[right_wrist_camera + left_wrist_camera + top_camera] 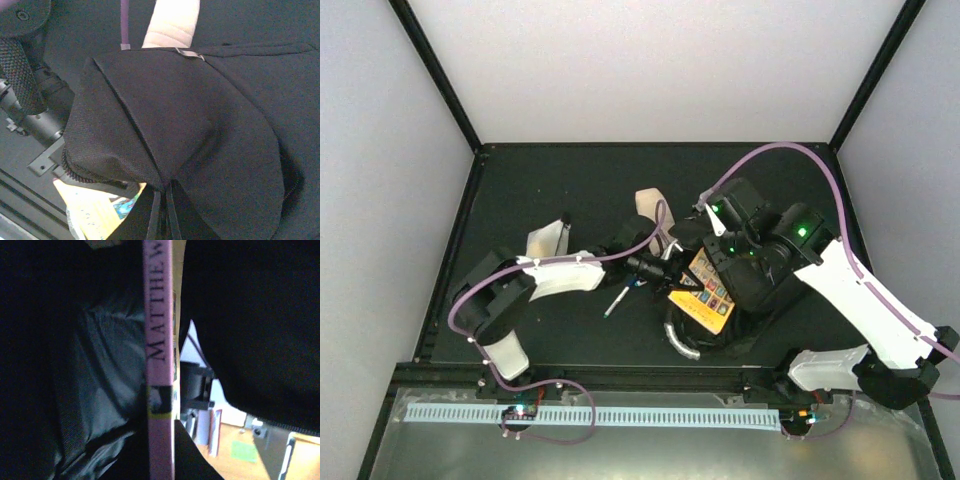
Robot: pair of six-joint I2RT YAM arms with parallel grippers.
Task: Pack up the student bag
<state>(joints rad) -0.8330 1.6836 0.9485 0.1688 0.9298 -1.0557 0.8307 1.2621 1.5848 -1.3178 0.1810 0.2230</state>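
Black table (540, 330) boxed by white walls on three sides, dark frame posts at the far corners. Bare surface along the far edge and at near left; most things gathered at centre and right.

Bag (760, 290) right of centre, close to the table's near edge, grey curved handle (678, 340) toward the near edge. Book (705, 290) with orange cover at the bag's mouth, partly under the flap. Pen-like tool (617, 300) just left of the book, not touching it. Two whitish pouches: one (548, 240) at left, one (648, 203) behind centre.

Left arm (560, 275) stretched low and rightward across the table. Left gripper (655, 268) closed on the book's thin edge, pink spine (159, 365) running straight up the wrist view.

Right arm (865, 290) bent over the bag from the near right corner. Right gripper (162, 212) pinched together on a fold of bag fabric; flap raised, zip teeth along its rim, book cover showing beneath.
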